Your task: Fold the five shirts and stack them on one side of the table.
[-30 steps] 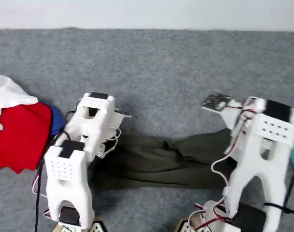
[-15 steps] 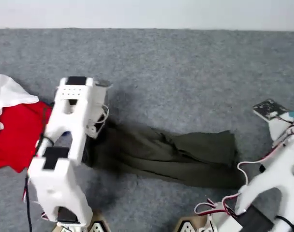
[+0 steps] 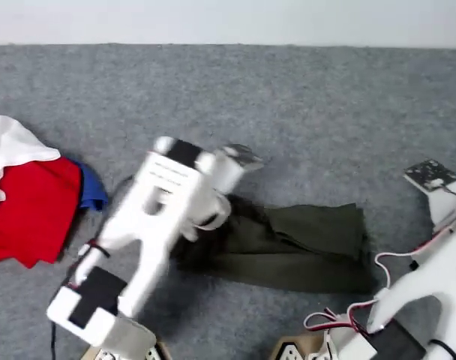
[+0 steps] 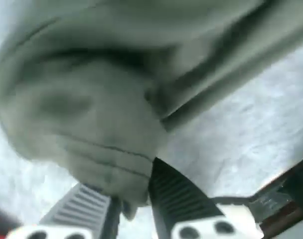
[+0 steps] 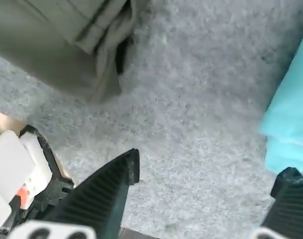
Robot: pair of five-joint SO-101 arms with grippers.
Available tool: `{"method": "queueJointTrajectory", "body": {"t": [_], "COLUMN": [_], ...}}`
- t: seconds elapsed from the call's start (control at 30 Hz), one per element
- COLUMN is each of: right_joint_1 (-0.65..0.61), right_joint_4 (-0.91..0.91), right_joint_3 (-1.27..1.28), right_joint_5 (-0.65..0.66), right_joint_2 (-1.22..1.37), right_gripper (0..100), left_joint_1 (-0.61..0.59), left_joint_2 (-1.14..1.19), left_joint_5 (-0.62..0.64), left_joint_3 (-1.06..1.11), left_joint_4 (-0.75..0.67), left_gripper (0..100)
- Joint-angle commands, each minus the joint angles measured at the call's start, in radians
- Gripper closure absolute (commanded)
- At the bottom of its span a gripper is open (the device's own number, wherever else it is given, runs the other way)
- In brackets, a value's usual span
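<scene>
High view: left gripper (image 4: 134, 189), clamped on olive-green fabric shirt (image 3: 310, 240), has carried it rightward, folding; right gripper (image 5: 211, 167) agape.

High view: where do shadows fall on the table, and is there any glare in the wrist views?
High view: a soft shadow lies on the table beneath the left arm, beside the olive shirt; light is even. Right wrist view: a dark shadow sits inside the shirt's fold; no glare. Left wrist view: no glare.
</scene>
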Motion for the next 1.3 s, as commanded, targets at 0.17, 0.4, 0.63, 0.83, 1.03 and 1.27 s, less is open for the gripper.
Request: {"method": "queueJointTrajectory", "body": {"t": [0.17, 0.4, 0.63, 0.83, 1.03, 1.27], "right_joint_1": [0.185, 0.280, 0.291, 0.297, 0.295, 0.289], "right_joint_4": [-0.065, -0.139, -0.139, -0.139, -0.131, -0.130], "right_joint_3": [0.086, 0.172, 0.178, 0.178, 0.178, 0.178], "right_joint_5": [0.198, 0.255, 0.255, 0.255, 0.255, 0.253], "right_joint_2": [-0.030, -0.030, -0.030, -0.030, -0.039, -0.039], "right_gripper": [58.3, 58.3, 58.3, 58.3, 58.3, 58.3], "left_joint_1": [0.316, 0.420, 0.571, 0.600, 0.591, 0.568], "left_joint_2": [0.183, 0.348, 0.552, 0.732, 0.855, 0.893], "left_joint_5": [0.153, 0.199, 0.224, 0.250, 0.307, 0.407], "left_joint_3": [-0.358, -0.645, -0.914, -1.175, -1.342, -1.514], "left_joint_4": [0.028, 0.028, 0.026, 0.026, 0.023, 0.012], "left_gripper": [93, 92, 92, 92, 88, 82]}}
